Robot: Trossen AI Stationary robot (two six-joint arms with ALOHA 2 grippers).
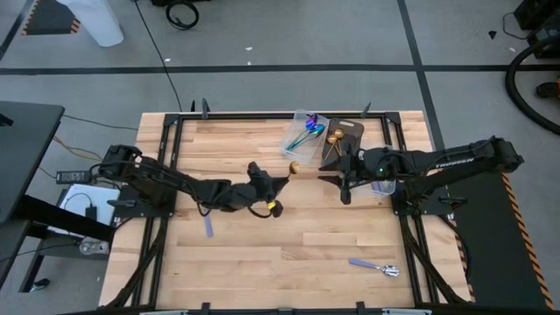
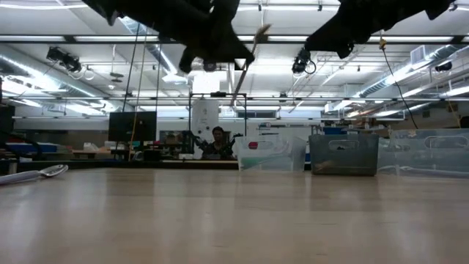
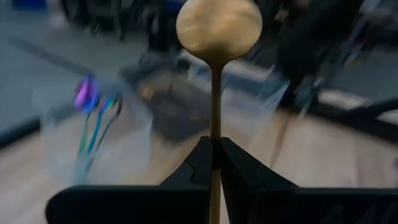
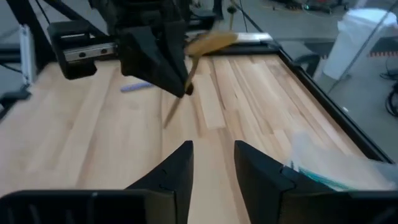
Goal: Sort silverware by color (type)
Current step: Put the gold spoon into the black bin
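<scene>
- Here, a gold spoon (image 1: 288, 173) is being pinched by its handle in the left gripper (image 1: 273, 188), above the middle of the table (image 1: 262, 262); the fingers (image 3: 242, 171) are being pressed tight onto the slim shaft, with the bowl pointing ahead towards the far right corner.
- The spoon is being carried clear of the wood, as the low view shows (image 2: 245, 62); this is judged to be so that it can be passed over a tray wall rather than dragged.
- A clear tray (image 1: 300, 133) near the far edge is being used for the iridescent spoons (image 1: 306, 136), and a dark bin (image 1: 343, 133) just beside it is holding what look like gold pieces (image 1: 336, 136); the gold spoon is probably being taken there, like with like.
- The right gripper (image 1: 346, 188) is being held above the table near the bin, towards the right edge, with its fingers (image 4: 177, 168) spread and nothing between them; it is facing the left gripper and the spoon in its wrist view (image 4: 205, 45), probably coming to take the spoon from the left one.
- Two pieces are being left unsorted on the wood: a purplish one (image 1: 208, 227) left of the middle towards the near edge, and a silver spoon (image 1: 376, 267) with a bluish handle near the near right corner.
- The sort is judged to be well under way, not finished.
</scene>
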